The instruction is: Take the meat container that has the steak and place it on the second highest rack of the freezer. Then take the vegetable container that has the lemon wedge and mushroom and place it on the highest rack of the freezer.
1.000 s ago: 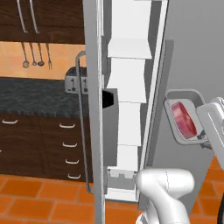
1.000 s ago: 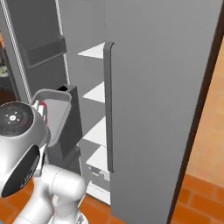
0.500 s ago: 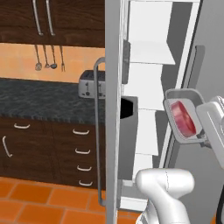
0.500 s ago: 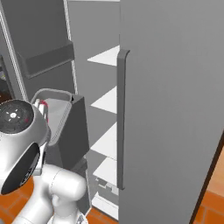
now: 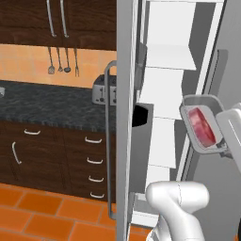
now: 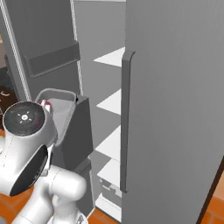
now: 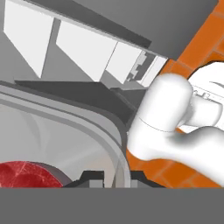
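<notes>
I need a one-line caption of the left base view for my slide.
Gripper holds the meat container tilted on edge, steak inside, before the open freezer and its white shelves.

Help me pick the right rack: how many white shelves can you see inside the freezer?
4 in the right base view, stacked: the highest rack, then shelves and below it. The freezer door may hide more.

No text, label, brand, number or sign can be read on anything here; the faint marks on the robot's white body are too small to make out.
</notes>
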Robot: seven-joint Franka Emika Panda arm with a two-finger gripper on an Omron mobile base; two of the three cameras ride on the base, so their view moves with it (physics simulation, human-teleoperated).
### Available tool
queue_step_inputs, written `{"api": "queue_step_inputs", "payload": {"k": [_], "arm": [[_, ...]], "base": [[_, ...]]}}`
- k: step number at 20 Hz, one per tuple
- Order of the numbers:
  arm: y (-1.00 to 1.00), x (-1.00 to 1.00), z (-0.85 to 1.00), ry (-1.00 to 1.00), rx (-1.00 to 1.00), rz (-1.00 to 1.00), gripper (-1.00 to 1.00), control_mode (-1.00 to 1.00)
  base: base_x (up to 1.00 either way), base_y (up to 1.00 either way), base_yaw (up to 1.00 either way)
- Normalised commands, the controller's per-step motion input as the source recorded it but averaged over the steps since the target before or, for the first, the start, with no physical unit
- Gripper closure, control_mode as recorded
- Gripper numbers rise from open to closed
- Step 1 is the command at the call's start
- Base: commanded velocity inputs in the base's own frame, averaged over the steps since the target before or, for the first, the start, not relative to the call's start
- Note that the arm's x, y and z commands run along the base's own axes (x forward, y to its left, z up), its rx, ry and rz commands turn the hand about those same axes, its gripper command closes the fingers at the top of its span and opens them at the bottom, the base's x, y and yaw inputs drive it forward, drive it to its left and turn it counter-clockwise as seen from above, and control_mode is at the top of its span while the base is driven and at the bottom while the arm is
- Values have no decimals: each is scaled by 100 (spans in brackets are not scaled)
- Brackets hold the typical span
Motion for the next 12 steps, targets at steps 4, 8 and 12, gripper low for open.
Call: {"api": "queue_step_inputs", "payload": {"k": [4,8,12], "arm": [[-2,18,2,0,0,-46,100,-100],[-19,8,11,-1,8,-36,100,-100],[-1,46,0,0,0,-8,100,-100]], "base": [[0,0,0],[0,0,0],[0,0,0]]}}
